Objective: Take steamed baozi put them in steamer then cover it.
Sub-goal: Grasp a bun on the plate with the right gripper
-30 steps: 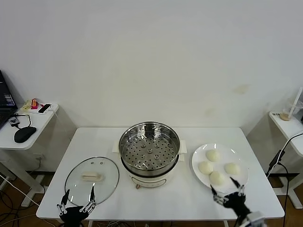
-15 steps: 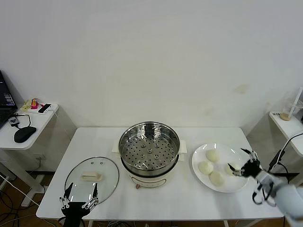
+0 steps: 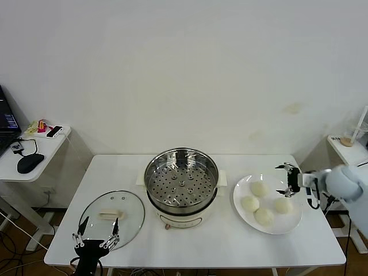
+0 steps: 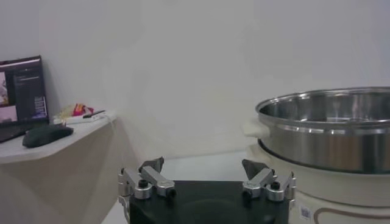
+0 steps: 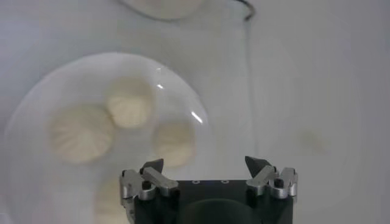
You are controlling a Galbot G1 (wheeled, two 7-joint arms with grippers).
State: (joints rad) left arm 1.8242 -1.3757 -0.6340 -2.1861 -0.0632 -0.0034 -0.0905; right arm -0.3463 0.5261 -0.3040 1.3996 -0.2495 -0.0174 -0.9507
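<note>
Several off-white baozi (image 3: pixel 259 188) lie on a white plate (image 3: pixel 240 191) at the table's right; the right wrist view shows the baozi (image 5: pixel 80 133) from above on the plate (image 5: pixel 183 91). My right gripper (image 3: pixel 289 180) hovers open over the plate's far right side, holding nothing (image 5: pixel 205 164). The shiny steamer (image 3: pixel 181 184) stands mid-table with its perforated tray bare. The glass cover (image 3: pixel 111 215) lies flat to its left. My left gripper (image 3: pixel 95 238) is open and empty at the front edge by the cover, facing the wall, with the steamer (image 4: pixel 329 134) to the right in its wrist view (image 4: pixel 203 167).
A side table (image 3: pixel 49 144) with a black mouse (image 3: pixel 30 163) stands on the left. Another small table (image 3: pixel 351 150) with a cup stands on the right. A dark cable (image 5: pixel 250 73) hangs beyond the table's right edge.
My right arm has swung from the front edge to the plate's far right side. The left gripper has hardly moved.
</note>
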